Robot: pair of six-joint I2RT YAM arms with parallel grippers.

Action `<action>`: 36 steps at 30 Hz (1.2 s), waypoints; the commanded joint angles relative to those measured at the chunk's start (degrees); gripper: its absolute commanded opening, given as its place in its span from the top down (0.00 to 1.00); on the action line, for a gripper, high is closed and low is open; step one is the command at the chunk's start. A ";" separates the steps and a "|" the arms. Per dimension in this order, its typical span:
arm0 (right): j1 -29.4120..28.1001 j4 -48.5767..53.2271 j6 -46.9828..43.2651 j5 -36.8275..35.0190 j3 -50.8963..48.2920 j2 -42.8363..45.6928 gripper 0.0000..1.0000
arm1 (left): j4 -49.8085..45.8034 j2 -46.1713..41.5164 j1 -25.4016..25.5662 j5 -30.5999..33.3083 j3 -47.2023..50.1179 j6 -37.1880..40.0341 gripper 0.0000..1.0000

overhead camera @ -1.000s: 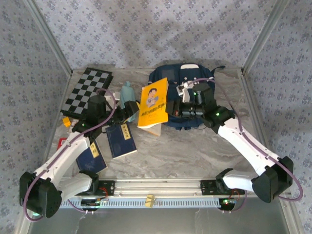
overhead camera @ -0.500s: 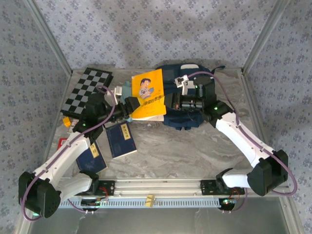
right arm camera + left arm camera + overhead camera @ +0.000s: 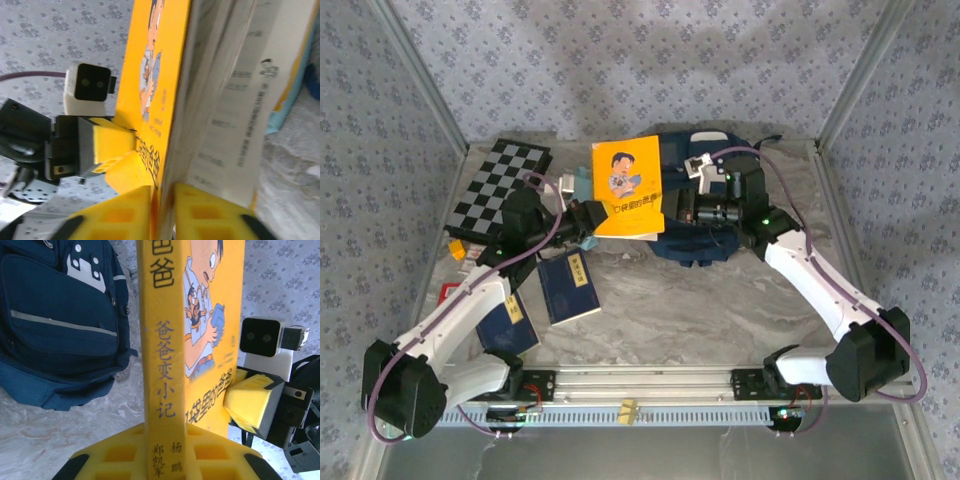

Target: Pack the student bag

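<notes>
A yellow book (image 3: 628, 187) with a cartoon cover hangs upright above the left side of the student bag (image 3: 705, 245), a navy backpack lying at the back of the table. My left gripper (image 3: 588, 215) comes from the left and is shut on the book's spine (image 3: 160, 340), which stands between its yellow fingers (image 3: 162, 450). From the right, my right gripper (image 3: 672, 205) is opening, its jaws loose around the front cover's edge (image 3: 155, 75). The bag's front pocket (image 3: 60, 320) lies at the upper left in the left wrist view. Each wrist view shows the other gripper's yellow finger (image 3: 250, 402) (image 3: 107, 150) on the cover.
A black-and-white checkerboard (image 3: 500, 188) lies at the back left. Two navy books (image 3: 568, 285) (image 3: 508, 322) rest on the marble table under the left arm. A teal bottle (image 3: 582, 185) stands behind the left gripper. Patterned walls enclose the table on three sides.
The yellow book has gone from hanging tilted to hanging more upright, slightly higher and further back. My left gripper has closed on its spine; the right gripper has moved up with it.
</notes>
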State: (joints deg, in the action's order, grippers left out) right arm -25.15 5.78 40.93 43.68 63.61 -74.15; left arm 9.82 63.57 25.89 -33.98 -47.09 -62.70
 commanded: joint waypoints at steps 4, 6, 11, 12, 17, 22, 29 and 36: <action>3.46 2.59 1.16 -0.01 -4.03 2.04 0.30 | 8.81 1.12 0.48 2.34 -2.90 -0.26 1.00; 4.67 0.99 3.84 0.91 -5.84 2.56 0.19 | 11.32 2.10 1.03 2.40 -3.01 -0.80 1.00; 3.49 -5.07 8.69 3.52 -7.06 0.60 0.10 | 14.46 4.64 3.20 2.88 -4.48 -0.39 1.00; 3.42 -4.71 9.20 3.52 -6.75 -0.26 0.09 | 15.00 4.98 3.57 3.16 -4.74 -0.32 1.00; 2.60 -12.33 14.71 4.69 -7.15 -3.21 0.06 | 17.55 6.77 4.54 3.83 -5.57 0.13 1.00; 2.10 -16.15 17.66 5.51 -6.97 -4.34 0.05 | 20.40 8.32 4.61 3.65 -5.70 -1.35 1.00; 2.79 -20.28 19.60 6.74 -7.46 -0.11 0.13 | 14.00 7.99 4.53 5.07 -5.60 2.24 1.00; 4.19 -13.95 14.71 5.36 -6.61 1.47 0.36 | 9.96 7.71 4.56 5.34 -5.27 5.20 1.00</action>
State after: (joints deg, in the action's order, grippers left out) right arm -21.61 -9.63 57.45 48.49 56.07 -73.54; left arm 19.27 72.53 30.39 -29.06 -50.13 -60.88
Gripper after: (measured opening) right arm 0.674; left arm 0.153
